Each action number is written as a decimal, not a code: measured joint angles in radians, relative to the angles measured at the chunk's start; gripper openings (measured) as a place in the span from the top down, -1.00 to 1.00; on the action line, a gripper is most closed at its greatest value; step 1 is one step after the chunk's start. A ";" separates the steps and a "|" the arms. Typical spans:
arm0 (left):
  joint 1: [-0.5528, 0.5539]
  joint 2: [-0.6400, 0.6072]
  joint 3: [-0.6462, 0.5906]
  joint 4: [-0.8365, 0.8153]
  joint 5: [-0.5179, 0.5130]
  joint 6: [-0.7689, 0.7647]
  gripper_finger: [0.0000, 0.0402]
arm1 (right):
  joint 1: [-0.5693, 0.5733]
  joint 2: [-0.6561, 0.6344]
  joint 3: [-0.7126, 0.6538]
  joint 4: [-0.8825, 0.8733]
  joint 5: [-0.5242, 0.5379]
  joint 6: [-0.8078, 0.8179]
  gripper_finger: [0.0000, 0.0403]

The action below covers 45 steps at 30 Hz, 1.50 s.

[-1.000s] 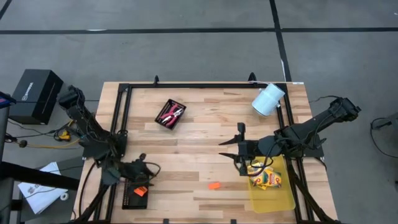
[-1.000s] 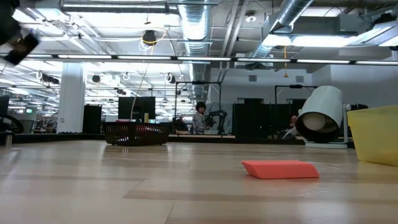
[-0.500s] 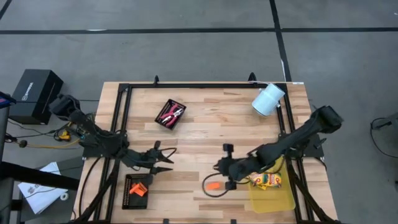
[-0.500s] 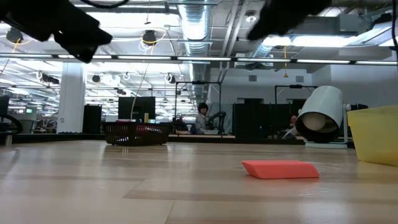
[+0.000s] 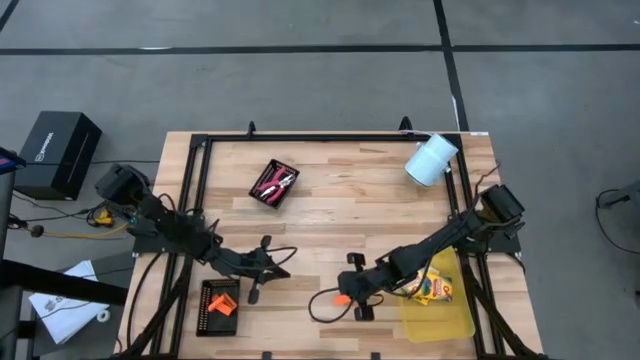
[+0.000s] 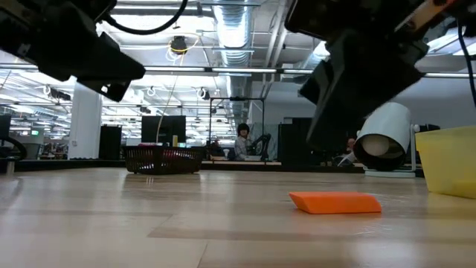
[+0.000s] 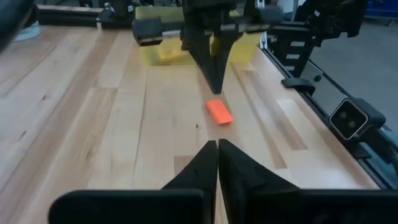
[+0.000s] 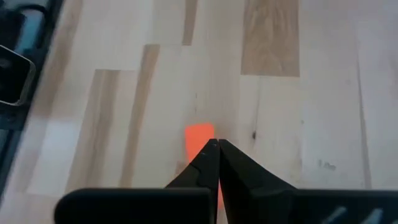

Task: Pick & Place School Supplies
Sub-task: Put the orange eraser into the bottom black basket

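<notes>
A small flat orange piece [image 5: 342, 298] lies on the pale, streaked wooden table [image 5: 330, 210]; a black mesh tray [image 5: 274, 184] holds pink-handled tools [image 5: 272, 183], a translucent yellow bin [image 5: 440, 315] holds a yellow crayon box with green marks [image 5: 430, 289], beside a white lamp [image 5: 431, 159]

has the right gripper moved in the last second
Yes. The right gripper has lowered toward the orange piece.
</notes>
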<state>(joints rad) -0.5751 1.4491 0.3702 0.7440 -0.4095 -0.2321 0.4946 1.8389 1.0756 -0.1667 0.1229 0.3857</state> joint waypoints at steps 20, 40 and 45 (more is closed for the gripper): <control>-0.001 0.020 0.000 0.025 0.000 0.000 0.97 | -0.029 0.058 -0.001 0.043 -0.127 0.025 1.00; 0.000 0.020 0.000 0.046 0.026 0.018 0.99 | -0.078 0.102 0.002 0.078 -0.184 -0.027 1.00; 0.000 0.020 0.000 0.046 0.026 0.018 0.99 | -0.093 0.101 0.003 0.067 -0.196 -0.046 1.00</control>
<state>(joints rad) -0.5747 1.4689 0.3704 0.7902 -0.3832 -0.2140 0.4012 1.9400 1.0781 -0.0997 -0.0736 0.3396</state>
